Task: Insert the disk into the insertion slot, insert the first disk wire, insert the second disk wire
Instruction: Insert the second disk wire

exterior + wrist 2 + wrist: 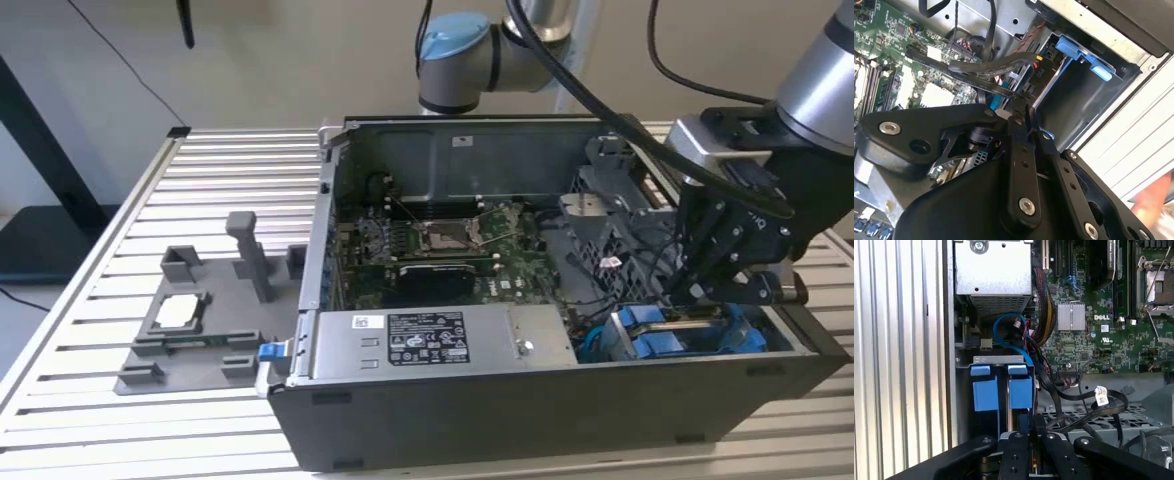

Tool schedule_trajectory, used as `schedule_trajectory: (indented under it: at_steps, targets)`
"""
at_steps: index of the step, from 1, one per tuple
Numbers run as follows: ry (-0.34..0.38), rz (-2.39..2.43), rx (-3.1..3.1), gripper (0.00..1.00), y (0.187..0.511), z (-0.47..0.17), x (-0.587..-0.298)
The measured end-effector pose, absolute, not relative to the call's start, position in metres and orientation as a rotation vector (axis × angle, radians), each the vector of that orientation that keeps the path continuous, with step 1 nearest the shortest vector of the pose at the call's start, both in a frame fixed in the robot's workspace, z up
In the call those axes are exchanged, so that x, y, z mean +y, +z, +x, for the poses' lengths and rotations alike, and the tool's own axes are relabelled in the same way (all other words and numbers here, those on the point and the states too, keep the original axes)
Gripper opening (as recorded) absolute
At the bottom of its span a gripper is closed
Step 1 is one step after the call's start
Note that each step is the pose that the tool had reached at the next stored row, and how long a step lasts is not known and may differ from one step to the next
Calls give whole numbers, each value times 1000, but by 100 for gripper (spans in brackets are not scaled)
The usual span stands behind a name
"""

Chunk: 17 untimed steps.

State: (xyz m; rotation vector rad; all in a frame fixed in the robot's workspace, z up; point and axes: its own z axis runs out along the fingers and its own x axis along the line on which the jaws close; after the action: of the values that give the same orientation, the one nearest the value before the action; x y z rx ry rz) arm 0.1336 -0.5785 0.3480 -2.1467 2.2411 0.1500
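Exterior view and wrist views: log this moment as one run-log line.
gripper: inside computer case, fingers together | nearest: insertion slot, blue rails | cables: loose beside bay | held: cannot tell

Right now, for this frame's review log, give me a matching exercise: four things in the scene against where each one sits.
Things:
1. hand
2. processor socket
3. grey fixture tray
4. blue-railed drive bay

Places:
A. middle of the motherboard
B. on the slatted table outside the case, at the exterior view's left
C. lowered into the case just above the blue rails
D. case corner at the exterior view's right, beside the power supply

Pairs: 1-C, 2-A, 3-B, 4-D
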Motion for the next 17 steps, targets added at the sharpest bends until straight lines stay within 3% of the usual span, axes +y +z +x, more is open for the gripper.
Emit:
schedule_trajectory:
  at_steps: [17]
  targets:
    - [151,-2142,2244,16,345,138,-579]
